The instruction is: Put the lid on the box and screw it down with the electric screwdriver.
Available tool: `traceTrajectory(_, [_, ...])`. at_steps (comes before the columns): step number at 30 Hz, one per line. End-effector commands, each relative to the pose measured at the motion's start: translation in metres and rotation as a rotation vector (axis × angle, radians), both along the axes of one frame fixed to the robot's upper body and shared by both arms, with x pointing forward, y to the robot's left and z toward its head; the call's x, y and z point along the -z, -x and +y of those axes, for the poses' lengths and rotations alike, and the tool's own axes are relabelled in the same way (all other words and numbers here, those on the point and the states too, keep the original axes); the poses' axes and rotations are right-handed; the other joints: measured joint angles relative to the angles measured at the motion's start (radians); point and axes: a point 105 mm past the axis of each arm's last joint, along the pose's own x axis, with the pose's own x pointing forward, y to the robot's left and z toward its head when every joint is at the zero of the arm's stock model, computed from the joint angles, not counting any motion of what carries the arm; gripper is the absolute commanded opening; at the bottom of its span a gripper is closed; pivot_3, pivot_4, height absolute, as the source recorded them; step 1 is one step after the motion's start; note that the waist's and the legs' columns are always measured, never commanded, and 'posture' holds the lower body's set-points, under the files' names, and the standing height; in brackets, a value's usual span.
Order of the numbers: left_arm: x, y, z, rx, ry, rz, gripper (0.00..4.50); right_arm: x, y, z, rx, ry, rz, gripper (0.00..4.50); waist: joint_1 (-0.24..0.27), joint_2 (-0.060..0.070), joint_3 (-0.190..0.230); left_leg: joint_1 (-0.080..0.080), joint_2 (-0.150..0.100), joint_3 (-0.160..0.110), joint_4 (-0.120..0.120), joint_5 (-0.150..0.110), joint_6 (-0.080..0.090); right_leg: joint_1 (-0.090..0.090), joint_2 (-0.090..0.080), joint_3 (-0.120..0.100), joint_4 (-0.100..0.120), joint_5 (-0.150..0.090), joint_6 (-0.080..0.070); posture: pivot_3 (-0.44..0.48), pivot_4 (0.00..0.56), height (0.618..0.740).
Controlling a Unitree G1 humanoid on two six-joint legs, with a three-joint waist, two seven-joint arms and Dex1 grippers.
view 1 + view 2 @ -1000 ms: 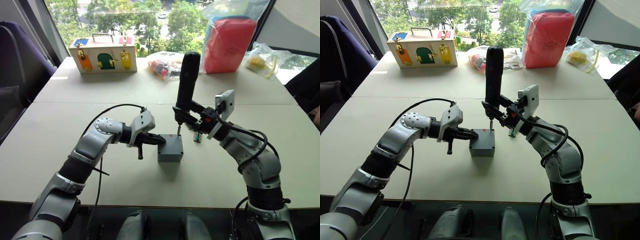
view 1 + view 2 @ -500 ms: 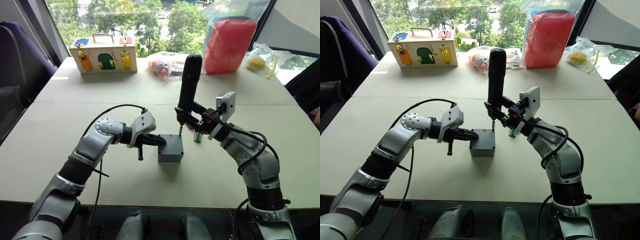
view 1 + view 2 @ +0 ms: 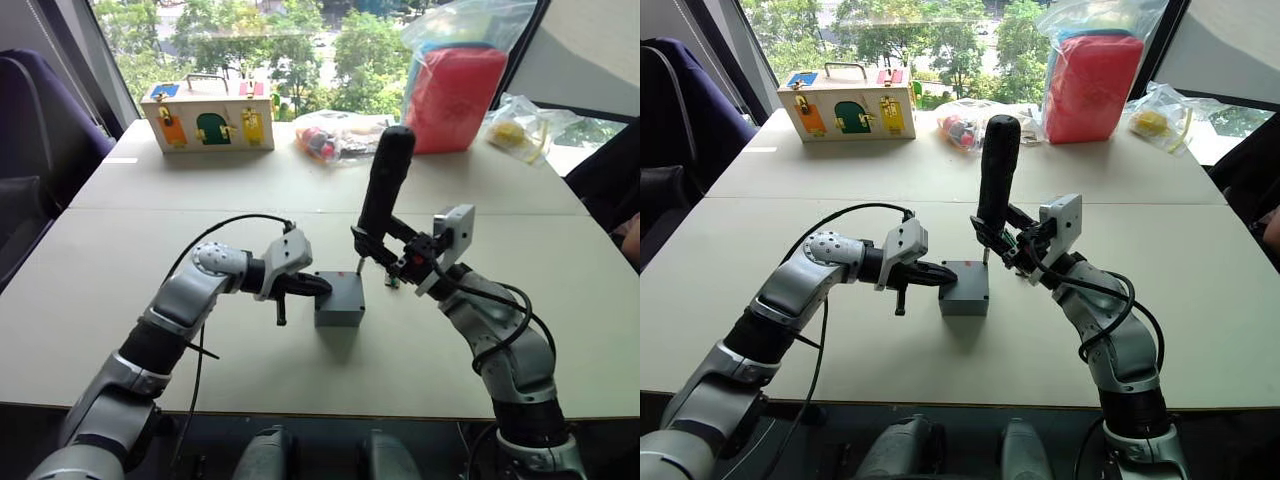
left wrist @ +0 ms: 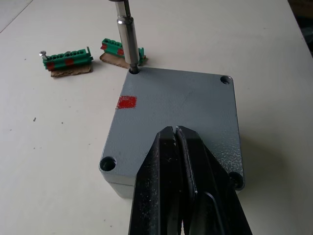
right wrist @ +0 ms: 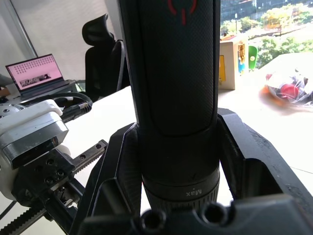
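Note:
The grey box (image 3: 339, 298) stands mid-table with the lid (image 4: 176, 107) on top, a red mark near one edge and holes at its corners. My left gripper (image 4: 174, 131) is shut, its tips resting on the lid from the box's left side. My right gripper (image 5: 181, 161) is shut on the electric screwdriver (image 3: 383, 180), its fingers (image 5: 115, 171) clamping the lower part of the black body. The tool stands nearly upright, leaning slightly right. Its metal bit (image 4: 128, 34) sits in the lid's far corner hole.
Two green connector pieces (image 4: 66, 58) lie just to the right of the box. At the table's far side stand a wooden box with coloured doors (image 3: 208, 115), a bag of small parts (image 3: 325, 135), a red bag (image 3: 455, 85) and a yellow-filled bag (image 3: 520, 125).
The screwdriver's top has leaned a little to the right and dropped slightly, with the bit staying at the box's far corner. The left gripper and the box have not moved.

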Motion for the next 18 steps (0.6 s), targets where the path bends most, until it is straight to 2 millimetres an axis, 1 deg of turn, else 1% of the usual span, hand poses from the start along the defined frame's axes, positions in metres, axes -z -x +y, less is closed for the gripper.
traceTrajectory(1, [0.0023, 0.0041, -0.0011, 0.013, -0.012, 0.006, 0.0, 0.0452, -0.003, 0.0012, 0.021, 0.074, 0.168, 1.74, 0.0, -0.003, -0.002, 0.0, 0.0, -0.001, 0.0, 0.0, 0.0, 0.0, 0.0, 0.0, 0.0, 0.0, 0.0, 0.0, 0.15, 0.74])
traceTrajectory(7, [0.0019, 0.0033, -0.0009, 0.012, -0.015, 0.003, 0.0, 0.0506, -0.0041, -0.0003, 0.035, 0.078, 0.187, 1.74, 0.001, -0.009, -0.008, 0.0, 0.0, -0.001, -0.001, 0.0, 0.0, 0.0, -0.003, -0.001, 0.0, -0.001, -0.001, 0.0, 0.15, 0.74])
traceTrajectory(18, [0.0032, 0.0037, -0.0008, 0.013, -0.016, 0.006, 0.0, 0.0504, -0.0024, 0.0016, 0.03, 0.068, 0.183, 1.74, 0.001, -0.009, -0.01, 0.0, 0.0, -0.002, -0.002, 0.0, -0.001, 0.0, -0.005, -0.002, 0.0, -0.001, -0.003, 0.0, 0.15, 0.74])
